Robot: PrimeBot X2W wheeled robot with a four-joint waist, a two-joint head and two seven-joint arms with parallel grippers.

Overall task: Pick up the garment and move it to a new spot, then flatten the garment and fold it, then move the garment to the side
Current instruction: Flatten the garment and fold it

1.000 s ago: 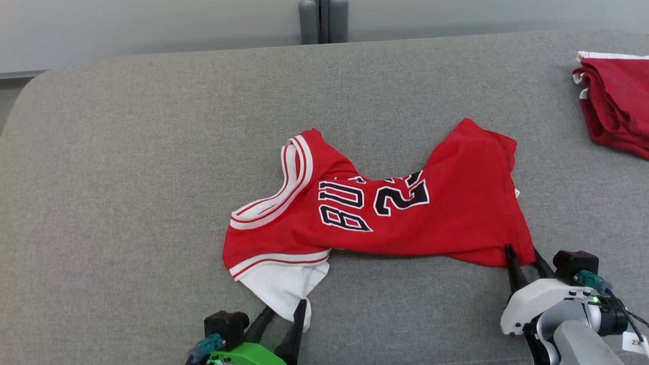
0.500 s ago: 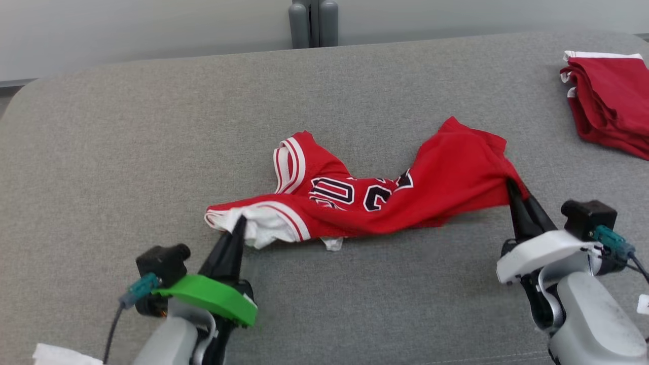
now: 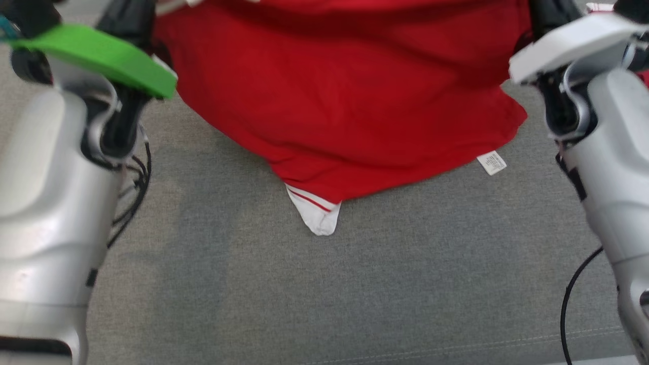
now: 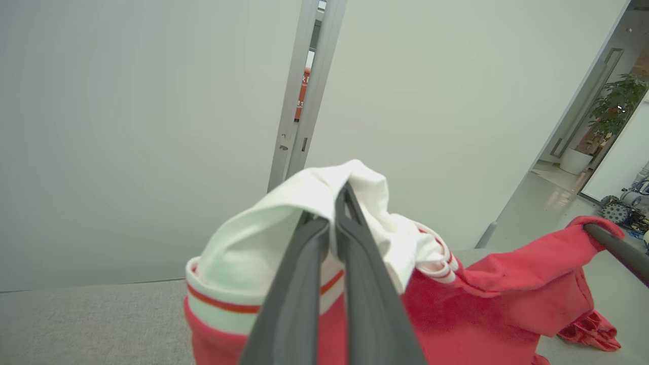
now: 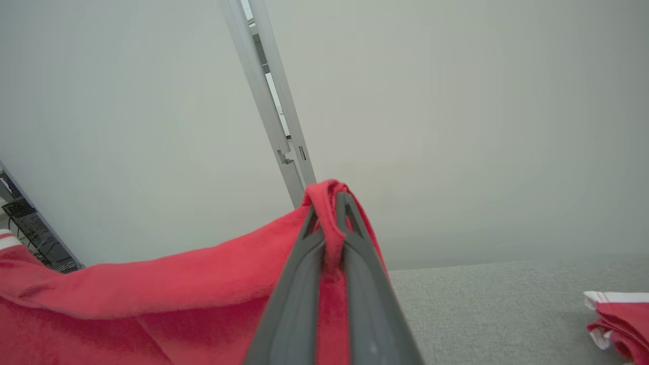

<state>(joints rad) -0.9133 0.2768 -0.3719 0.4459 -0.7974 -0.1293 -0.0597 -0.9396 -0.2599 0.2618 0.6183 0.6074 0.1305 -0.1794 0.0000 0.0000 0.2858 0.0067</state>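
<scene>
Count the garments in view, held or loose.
2. One red jersey hangs between the left gripper and right gripper, both jaws shut on it. One folded red garment lies on the grey fabric surface at the robot's right; that pile may hide more.

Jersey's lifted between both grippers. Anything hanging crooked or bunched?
Yes. The jersey sags unevenly: a white-trimmed corner dangles lowest, near the grey cushion. The left gripper pinches a bunched white wad, not a clean edge; the right gripper pinches a rolled red fold.
</scene>
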